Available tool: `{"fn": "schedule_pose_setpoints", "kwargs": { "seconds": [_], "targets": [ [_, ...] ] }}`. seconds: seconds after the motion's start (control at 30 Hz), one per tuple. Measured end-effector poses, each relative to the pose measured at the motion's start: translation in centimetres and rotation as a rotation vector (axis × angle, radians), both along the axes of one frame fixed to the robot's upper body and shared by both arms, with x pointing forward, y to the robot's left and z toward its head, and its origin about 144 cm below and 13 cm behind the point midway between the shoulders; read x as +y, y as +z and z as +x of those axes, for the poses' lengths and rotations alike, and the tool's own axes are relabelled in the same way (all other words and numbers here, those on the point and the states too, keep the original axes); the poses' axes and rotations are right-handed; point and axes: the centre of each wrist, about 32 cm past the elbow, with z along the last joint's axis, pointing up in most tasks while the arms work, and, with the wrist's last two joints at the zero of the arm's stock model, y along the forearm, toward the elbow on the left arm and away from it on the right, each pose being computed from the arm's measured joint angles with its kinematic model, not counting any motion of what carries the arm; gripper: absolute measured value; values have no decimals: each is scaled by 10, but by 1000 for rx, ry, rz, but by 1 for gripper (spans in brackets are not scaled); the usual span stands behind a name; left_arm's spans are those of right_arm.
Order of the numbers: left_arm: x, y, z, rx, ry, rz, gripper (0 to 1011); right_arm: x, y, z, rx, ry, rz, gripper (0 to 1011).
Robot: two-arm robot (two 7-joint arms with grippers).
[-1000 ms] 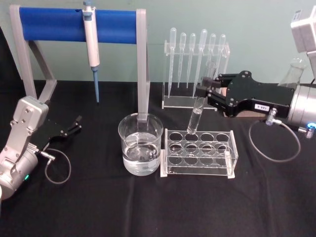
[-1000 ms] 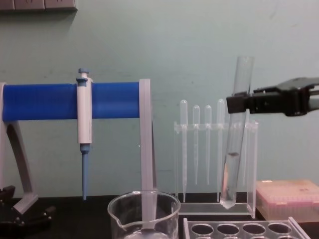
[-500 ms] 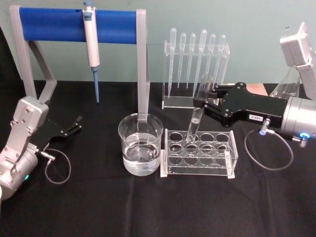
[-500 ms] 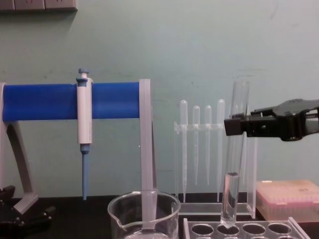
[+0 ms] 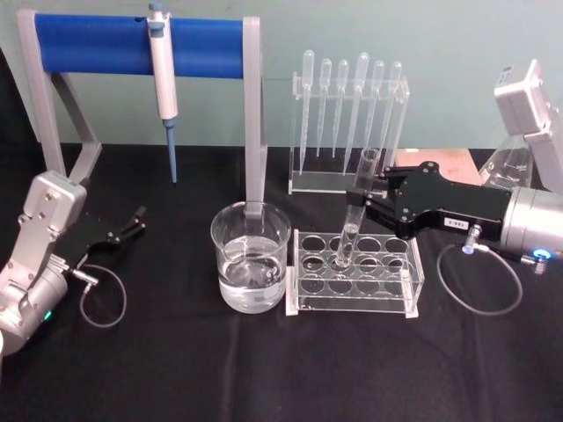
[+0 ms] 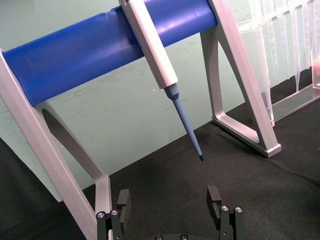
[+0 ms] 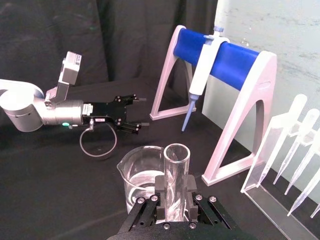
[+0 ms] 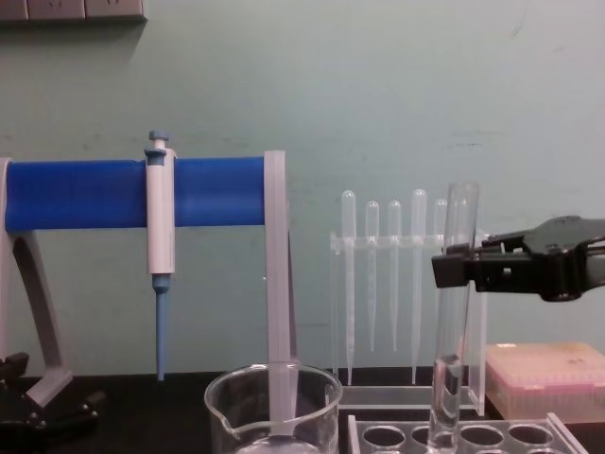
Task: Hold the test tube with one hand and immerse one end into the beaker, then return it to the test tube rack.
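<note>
**Test tube gripped over the rack, beaker standing to its left**

The test tube is a long clear glass tube with an open rimmed top and a rounded closed bottom. It stands nearly upright, leaning slightly, clamped near its upper part by the right gripper. Its lower end is at a middle-row hole of the rack. The beaker is a wide clear glass cylinder with a spout, upright on the black table, partly filled with clear liquid, just beside the rack's left end and apart from the tube.
</note>
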Motion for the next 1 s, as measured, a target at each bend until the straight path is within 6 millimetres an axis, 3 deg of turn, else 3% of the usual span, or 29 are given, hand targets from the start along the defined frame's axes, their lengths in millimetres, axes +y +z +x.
{"fn": "schedule_pose_setpoints", "kwargs": {
  "seconds": [1.0],
  "targets": [
    [0,0,0,0,0,0,1000,3,-23,3,19,0,-33,242]
  ]
}}
